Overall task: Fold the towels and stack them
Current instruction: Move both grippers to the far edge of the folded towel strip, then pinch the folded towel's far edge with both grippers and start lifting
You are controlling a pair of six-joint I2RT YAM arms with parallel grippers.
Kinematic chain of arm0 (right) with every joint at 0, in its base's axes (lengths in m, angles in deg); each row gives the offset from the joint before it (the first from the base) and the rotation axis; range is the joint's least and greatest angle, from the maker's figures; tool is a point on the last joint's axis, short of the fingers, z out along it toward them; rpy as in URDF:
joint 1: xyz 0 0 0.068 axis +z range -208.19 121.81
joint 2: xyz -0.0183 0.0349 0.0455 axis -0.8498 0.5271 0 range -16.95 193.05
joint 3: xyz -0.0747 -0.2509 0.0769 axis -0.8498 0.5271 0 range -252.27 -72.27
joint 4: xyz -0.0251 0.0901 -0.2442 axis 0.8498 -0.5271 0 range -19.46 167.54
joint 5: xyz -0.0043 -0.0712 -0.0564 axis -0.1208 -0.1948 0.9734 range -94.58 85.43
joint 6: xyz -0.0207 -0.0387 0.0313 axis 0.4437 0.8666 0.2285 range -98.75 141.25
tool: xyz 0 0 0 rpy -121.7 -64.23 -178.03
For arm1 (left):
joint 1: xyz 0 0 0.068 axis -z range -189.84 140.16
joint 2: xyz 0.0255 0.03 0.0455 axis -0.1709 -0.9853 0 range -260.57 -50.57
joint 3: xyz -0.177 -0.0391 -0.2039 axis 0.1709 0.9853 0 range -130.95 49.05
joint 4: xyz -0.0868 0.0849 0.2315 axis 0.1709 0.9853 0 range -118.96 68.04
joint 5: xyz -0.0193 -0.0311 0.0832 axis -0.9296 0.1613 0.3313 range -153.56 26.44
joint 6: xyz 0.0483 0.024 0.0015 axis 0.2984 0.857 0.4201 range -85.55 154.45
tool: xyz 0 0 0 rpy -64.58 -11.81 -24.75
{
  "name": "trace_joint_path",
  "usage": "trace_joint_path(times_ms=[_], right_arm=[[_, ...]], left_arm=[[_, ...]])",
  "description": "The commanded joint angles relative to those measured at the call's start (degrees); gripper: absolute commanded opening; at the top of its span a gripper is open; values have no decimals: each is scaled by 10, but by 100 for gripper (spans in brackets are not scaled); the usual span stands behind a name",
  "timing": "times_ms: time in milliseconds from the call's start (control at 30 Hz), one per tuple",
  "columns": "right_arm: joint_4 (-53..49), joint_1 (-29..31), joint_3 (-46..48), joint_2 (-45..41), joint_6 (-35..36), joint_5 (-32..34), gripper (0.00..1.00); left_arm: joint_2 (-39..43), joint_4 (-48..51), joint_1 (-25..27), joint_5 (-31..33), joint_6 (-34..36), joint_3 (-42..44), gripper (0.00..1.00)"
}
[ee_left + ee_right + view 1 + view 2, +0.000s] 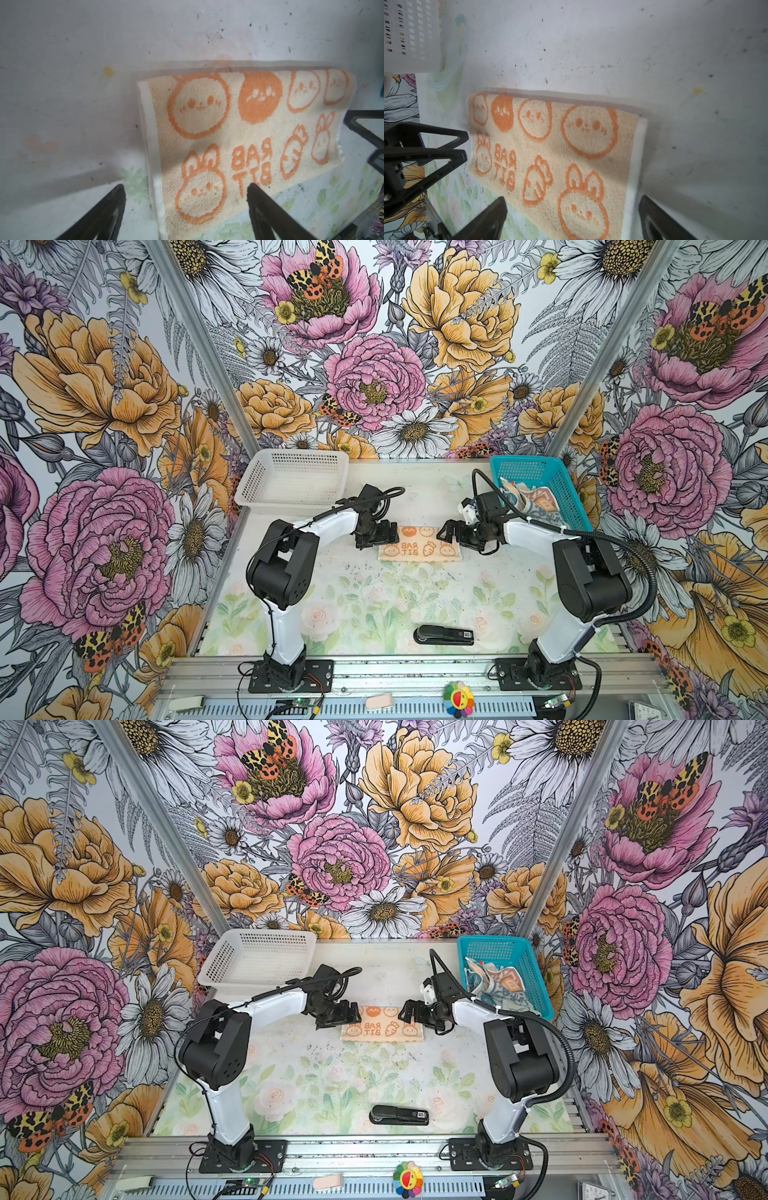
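Left gripper [392, 533] and right gripper [443, 534] hang with jaws spread and empty over opposite ends of the folded cream-and-orange towel [419, 551], which lies flat mid-way across the worktop [374, 597], while more towels [524, 499] sit crumpled in the teal basket [523, 472] at the far right corner.

The left arm [286, 635] and right arm [559, 635] look alike: glossy white shells between bulky black joint housings (small round holes dot the side of the left one's big joint). Each ends in a flat black base plate [320, 672]. A thin black cable [374, 493] loops along the left arm. A thicker ribbed black hose [652, 585] runs along the right arm, fastened with white clips. The left gripper [186, 187] and right gripper [572, 198] have black, hollow, triangular fingers.
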Motion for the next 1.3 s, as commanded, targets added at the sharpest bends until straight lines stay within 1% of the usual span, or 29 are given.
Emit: trace_joint_path(times_ms=[0,200,267,333,400,600,733,867,900,1100,1267], right_arm=[[7,1,8,14,13,13,99],[11,2,15,16,12,12,99],[18,4,19,17,5,9,99],[27,6,23,21,-2,6,99],[33,9,26,25,-6,3,99],[37,9,23,38,-4,-4,99],[38,10,23,39,-5,-4,99],[40,10,21,35,-6,-9,99],[40,10,20,33,-6,-10,99],[39,11,13,18,-6,-24,99],[39,15,6,-4,-7,-32,99]], left_arm=[[-24,23,8,31,12,-29,88],[-48,56,16,59,18,-60,77],[-54,58,21,61,16,-65,70],[-63,66,29,62,17,-75,61],[-73,71,37,70,16,-80,55],[-109,111,59,116,32,-112,35],[-112,120,66,137,40,-121,18],[-114,132,68,152,53,-137,6],[-114,140,68,157,58,-145,0],[-107,194,66,216,91,-202,0],[-92,243,61,253,133,-260,0]])
